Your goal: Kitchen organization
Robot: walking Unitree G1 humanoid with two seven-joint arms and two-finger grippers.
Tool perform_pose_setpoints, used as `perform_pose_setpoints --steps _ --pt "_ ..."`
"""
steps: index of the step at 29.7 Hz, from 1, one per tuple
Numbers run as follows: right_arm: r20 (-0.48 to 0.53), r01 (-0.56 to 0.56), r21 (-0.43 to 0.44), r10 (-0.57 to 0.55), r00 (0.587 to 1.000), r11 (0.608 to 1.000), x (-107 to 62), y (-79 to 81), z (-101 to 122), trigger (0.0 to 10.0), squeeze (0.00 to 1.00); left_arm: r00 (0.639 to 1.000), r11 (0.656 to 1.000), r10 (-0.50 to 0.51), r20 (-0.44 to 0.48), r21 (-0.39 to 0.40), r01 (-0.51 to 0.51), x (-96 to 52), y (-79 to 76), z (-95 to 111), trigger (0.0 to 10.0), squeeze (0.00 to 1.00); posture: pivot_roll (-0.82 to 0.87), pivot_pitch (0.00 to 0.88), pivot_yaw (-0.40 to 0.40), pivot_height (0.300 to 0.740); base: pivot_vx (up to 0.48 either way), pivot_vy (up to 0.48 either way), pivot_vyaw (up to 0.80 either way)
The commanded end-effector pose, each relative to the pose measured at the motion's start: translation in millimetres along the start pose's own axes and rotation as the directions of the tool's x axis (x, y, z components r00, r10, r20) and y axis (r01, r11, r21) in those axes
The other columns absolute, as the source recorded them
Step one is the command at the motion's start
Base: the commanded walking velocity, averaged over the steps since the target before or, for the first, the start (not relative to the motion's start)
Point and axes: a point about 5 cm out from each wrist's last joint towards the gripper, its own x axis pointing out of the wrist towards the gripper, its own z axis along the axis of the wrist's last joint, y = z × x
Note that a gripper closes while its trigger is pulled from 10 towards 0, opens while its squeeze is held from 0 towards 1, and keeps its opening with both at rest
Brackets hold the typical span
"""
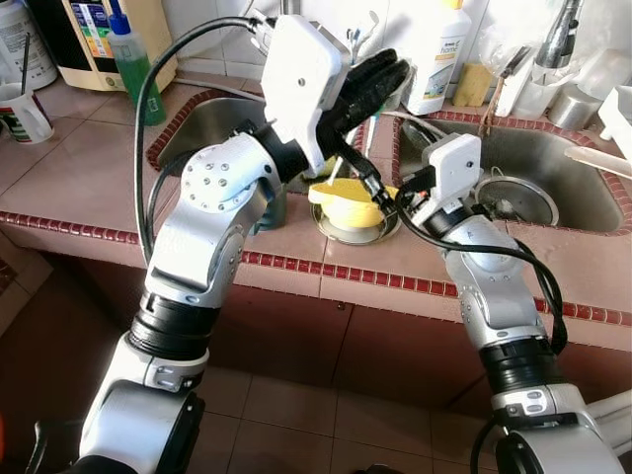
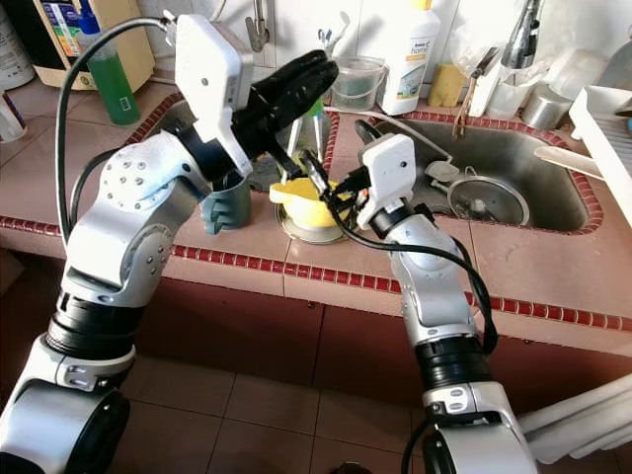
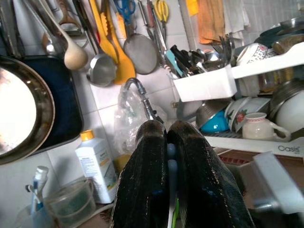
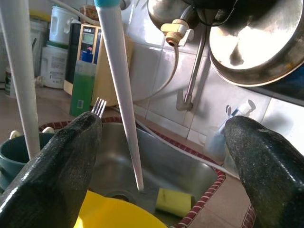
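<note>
yellow cup (image 2: 309, 202) on a metal lid on our tiled bench (image 2: 553, 267), between the two sinks | our right end effector (image 4: 161, 156) spread wide just above it | our left end effector (image 2: 296, 84) pressed together, raised near the teal mug (image 2: 229, 205)

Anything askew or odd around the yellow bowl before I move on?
The yellow bowl sits tilted in a metal dish on the tiled divider between the two sinks, not flat. The right gripper, fingers spread, is at its rim; the left gripper, shut on a thin white utensil, is raised above it.
</note>
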Motion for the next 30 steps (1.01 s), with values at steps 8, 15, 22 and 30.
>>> perform_pose_setpoints --steps 8,15,22,30 --pt "0.070 -0.037 -0.022 0.039 0.997 0.999 8.4 -0.3 15.8 0.0 0.00 1.000 1.000 -0.025 -0.002 0.005 0.025 -0.2 -5.2 0.8 10.0 0.00 -0.17 0.066 -0.021 0.732 0.000 0.000 0.00" --pt "0.086 -0.043 -0.029 0.045 0.995 0.999 7.4 1.6 18.5 0.0 0.00 1.000 1.000 -0.019 -0.014 0.017 0.019 -0.1 -4.0 -1.5 10.0 0.00 -0.17 0.065 -0.019 0.732 0.000 0.000 0.00" --pt "0.094 -0.032 -0.033 0.035 0.995 0.999 6.1 2.8 19.8 0.0 0.00 1.000 1.000 -0.001 -0.022 0.029 0.001 0.0 1.0 -2.6 10.0 0.00 -0.17 0.059 -0.019 0.732 0.000 0.000 0.00" --pt "0.100 -0.031 -0.032 0.034 0.994 0.999 5.3 4.5 20.7 0.0 0.00 1.000 0.999 0.001 -0.024 0.032 0.000 0.6 1.2 -3.2 10.0 0.00 -0.18 0.044 -0.019 0.732 0.000 0.000 0.00"
